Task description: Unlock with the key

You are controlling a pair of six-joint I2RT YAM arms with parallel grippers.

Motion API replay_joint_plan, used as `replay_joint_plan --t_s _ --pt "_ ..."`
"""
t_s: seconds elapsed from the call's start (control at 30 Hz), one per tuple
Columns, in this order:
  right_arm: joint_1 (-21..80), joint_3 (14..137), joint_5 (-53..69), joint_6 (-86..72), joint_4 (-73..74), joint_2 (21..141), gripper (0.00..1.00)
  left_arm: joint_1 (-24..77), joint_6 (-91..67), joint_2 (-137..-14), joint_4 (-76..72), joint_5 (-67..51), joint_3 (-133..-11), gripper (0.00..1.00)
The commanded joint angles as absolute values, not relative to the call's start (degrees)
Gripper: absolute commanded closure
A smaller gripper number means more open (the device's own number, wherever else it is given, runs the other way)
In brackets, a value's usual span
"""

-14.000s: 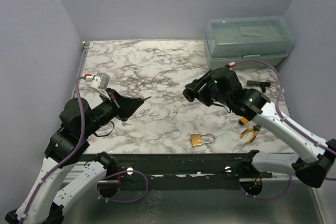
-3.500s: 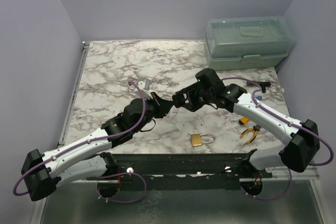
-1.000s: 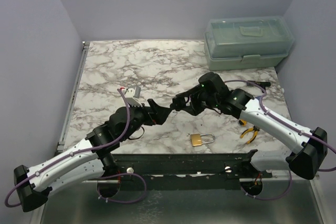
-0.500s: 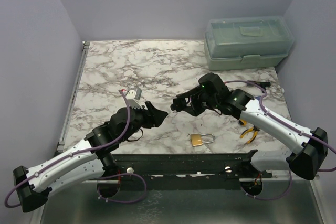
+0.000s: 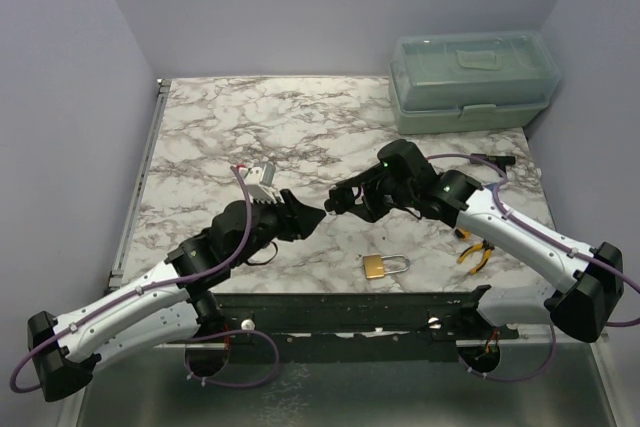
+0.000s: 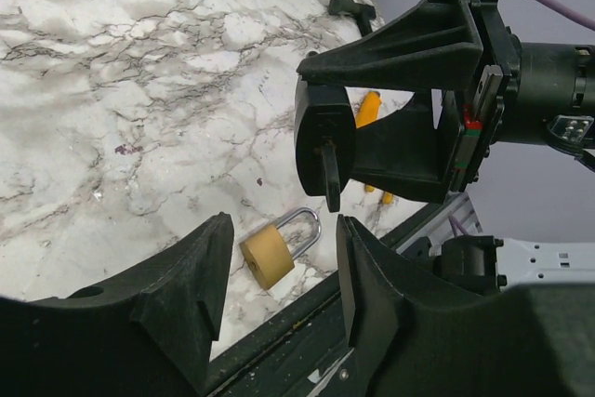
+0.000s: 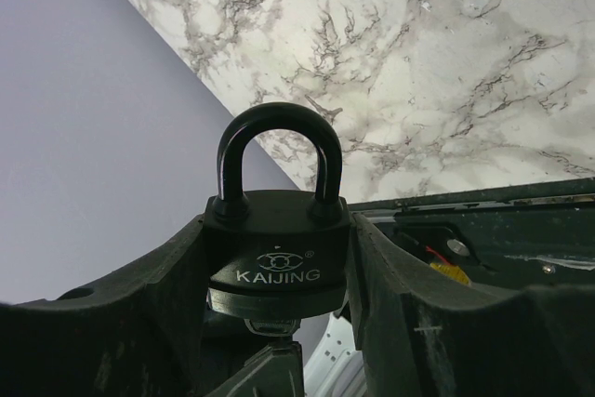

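Note:
A black padlock (image 7: 277,239) marked KAIJING sits upright between the fingers of my right gripper (image 7: 277,220), which is shut on its body. Its shackle is closed. The key (image 7: 272,326) sticks out of the underside of the lock. In the left wrist view the same padlock (image 6: 321,132) hangs in the air with the key's dark head (image 6: 332,177) pointing down. My left gripper (image 6: 283,225) is just short of the key, open, with nothing between its fingers. From the top view the left gripper (image 5: 310,215) and right gripper (image 5: 340,197) almost meet above mid-table.
A brass padlock (image 5: 384,265) lies on the marble near the front edge, below both grippers. Yellow-handled pliers (image 5: 474,253) lie to its right. A green toolbox (image 5: 472,77) stands at the back right, a small black tool (image 5: 492,160) before it. A black rail (image 5: 350,307) runs along the front.
My left gripper's jaws have opened and come near the key. The right gripper has held the black padlock still.

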State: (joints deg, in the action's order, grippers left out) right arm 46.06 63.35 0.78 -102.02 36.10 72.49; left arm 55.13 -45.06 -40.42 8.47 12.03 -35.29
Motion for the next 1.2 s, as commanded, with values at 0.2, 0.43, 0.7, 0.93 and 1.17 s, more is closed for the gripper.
replay_joint_plan --t_s 0.2,0.43,0.7,0.93,1.17 --pt "46.1 64.1 2.4 -102.4 31.3 73.2 1.0 55.0 -44.1 -43.3 3.7 9.5 -37.7 0.54" --pt "46.1 63.9 3.1 -102.4 30.9 73.6 1.0 55.0 -43.7 -45.8 1.6 9.4 -38.3 0.65" --pt "46.1 63.9 3.2 -102.2 30.2 73.5 1.0 55.1 -44.7 -48.4 0.5 10.3 -38.2 0.9" --pt "46.5 64.9 5.0 -100.9 29.5 75.1 1.0 55.0 -45.6 -52.6 -2.9 11.3 -38.7 0.96" --pt "46.8 64.7 3.6 -100.9 30.9 74.4 1.0 55.0 -43.9 -55.4 -4.0 10.3 -39.6 0.93"
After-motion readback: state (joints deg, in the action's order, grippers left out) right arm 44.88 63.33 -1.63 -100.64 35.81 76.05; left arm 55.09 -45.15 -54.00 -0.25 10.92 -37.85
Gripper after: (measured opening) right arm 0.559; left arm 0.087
